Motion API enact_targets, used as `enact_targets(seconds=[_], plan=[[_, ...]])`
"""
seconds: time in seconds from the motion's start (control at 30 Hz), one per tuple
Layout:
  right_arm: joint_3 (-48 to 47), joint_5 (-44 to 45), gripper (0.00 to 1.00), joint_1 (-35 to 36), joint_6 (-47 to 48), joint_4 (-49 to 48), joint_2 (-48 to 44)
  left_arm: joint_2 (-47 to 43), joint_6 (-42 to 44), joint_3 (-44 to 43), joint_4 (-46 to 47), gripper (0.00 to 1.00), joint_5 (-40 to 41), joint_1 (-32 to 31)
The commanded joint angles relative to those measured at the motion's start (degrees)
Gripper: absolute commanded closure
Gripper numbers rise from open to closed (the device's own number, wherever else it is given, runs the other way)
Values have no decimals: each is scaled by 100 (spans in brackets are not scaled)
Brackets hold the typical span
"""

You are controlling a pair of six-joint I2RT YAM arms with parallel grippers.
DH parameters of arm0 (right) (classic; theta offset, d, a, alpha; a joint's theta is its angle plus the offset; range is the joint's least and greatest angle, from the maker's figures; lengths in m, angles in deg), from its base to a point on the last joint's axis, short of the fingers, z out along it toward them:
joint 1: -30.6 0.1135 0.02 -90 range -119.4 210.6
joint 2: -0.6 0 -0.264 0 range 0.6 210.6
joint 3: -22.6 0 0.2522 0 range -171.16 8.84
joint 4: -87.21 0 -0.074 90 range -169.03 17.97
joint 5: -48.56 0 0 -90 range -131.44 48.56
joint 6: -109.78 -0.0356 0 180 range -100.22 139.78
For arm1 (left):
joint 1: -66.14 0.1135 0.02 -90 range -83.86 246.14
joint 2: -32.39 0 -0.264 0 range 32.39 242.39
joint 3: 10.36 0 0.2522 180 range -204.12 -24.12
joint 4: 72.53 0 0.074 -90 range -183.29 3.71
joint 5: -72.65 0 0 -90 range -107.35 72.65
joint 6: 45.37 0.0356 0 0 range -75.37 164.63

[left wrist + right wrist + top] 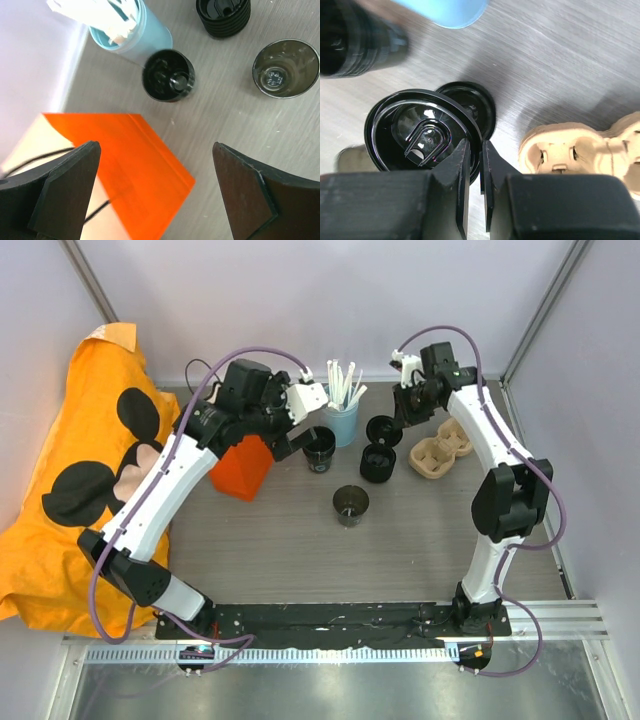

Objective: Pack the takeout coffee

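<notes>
**Left gripper open over the orange bag; right gripper pinching a black coffee lid**

An orange cloth (90, 470) with black mouse-head prints lies at the far left. Beside it an orange paper bag (125, 160) stands on the grey tabletop (290, 540), and the left gripper (155, 150) hangs above the bag with its jaws spread wide, holding nothing. Past the bag, a black cup (168, 75) sits just beside a light-blue cup (132, 35) holding white straws. An open, empty dark cup (351, 505) stands alone, nearer the arm bases. A ribbed stack of black lids (377, 462) comes next. Behind it, the right gripper (476, 150) has its jaws closed on the rim of a black sip lid (422, 132), above another lid (477, 102) lying flat. A cardboard cup carrier (580, 150) rests just to the right, its wells bare.
</notes>
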Motion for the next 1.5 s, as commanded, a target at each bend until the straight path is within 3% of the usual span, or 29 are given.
enact_targets(seconds=[0.0,0.07,0.1,0.13,0.2,0.27,0.33,0.5,0.7,0.87,0.97,1.27,1.47], plan=[[-866,-749,83,29,465,948,-513,-170,1038,-563,-371,0,-333,-162],[-1050,-969,83,29,649,1193,-583,-293,1463,-468,-205,0,-133,-373],[-1112,-1223,83,29,729,1291,-592,-346,2317,-232,-134,0,-19,-592],[-1191,-1330,83,29,825,1405,-583,-590,2622,23,49,0,52,-690],[-1437,-1593,83,29,975,1721,-531,-916,3332,1064,1107,0,71,-839],[-1647,-1892,83,38,1107,2080,-504,-1450,4816,1823,2101,0,-367,-866],[-1728,-2216,83,90,1283,2258,-513,-1647,5390,2756,3078,0,-658,-971],[-1439,-2534,82,344,1625,2469,-750,-1156,5559,2495,3601,0,-922,-1183],[-929,-2693,81,609,1801,2461,-1031,-927,6175,2776,4313,0,-1485,-1323],[-744,-2790,80,618,1968,2478,-1119,-839,6456,2873,4279,0,-1757,-1411],[-691,-2790,80,618,2056,2469,-1119,-856,6474,2855,4068,5,-1933,-1437],[-664,-2798,80,626,2171,2417,-1084,-988,6703,2873,3312,30,-2083,-1482],[-761,-2772,81,618,2118,2347,-1102,-988,6747,2864,3101,28,-2022,-1490]])
